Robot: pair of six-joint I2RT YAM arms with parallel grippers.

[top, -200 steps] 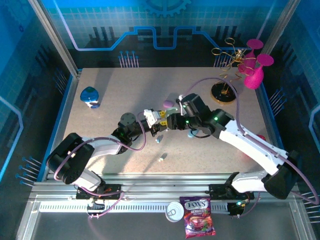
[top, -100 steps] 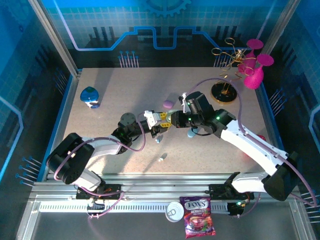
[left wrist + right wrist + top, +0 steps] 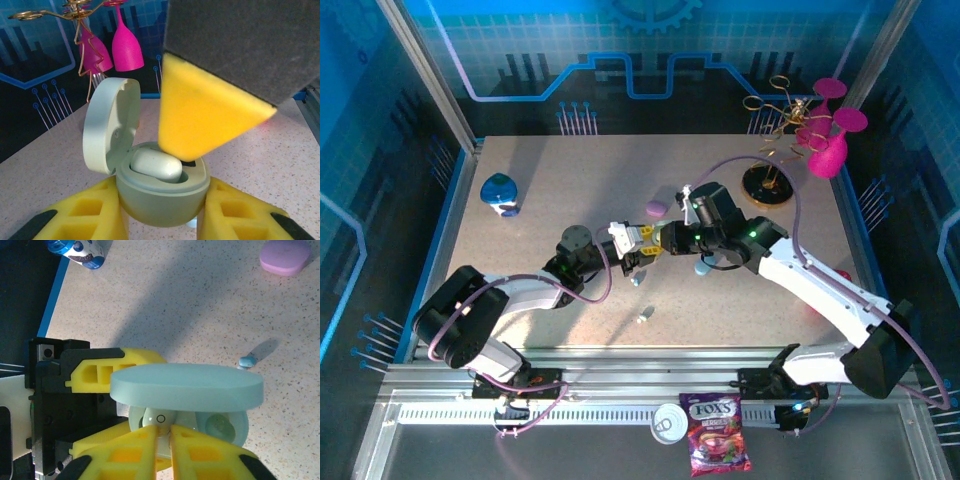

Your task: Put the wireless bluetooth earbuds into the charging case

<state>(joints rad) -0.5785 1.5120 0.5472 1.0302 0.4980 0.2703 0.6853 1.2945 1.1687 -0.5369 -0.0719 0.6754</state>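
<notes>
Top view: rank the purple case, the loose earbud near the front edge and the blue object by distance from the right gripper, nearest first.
From the right gripper:
1. Purple case, just behind it.
2. Loose earbud, toward the table's front edge.
3. Blue object, far left of the table.

Candy bag (image 3: 719, 447) (can (image 3: 669, 423) beside)

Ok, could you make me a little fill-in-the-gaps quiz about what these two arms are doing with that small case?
1. The left gripper holds a pale green oval charging case whose lid is ____.
2. The yellow fingertips of the right gripper rest on a small whitish ____ seated in that case.
3. A flat purple pebble-shaped case lies shut on the ____.
Missing words: open; earbud; table.
</notes>
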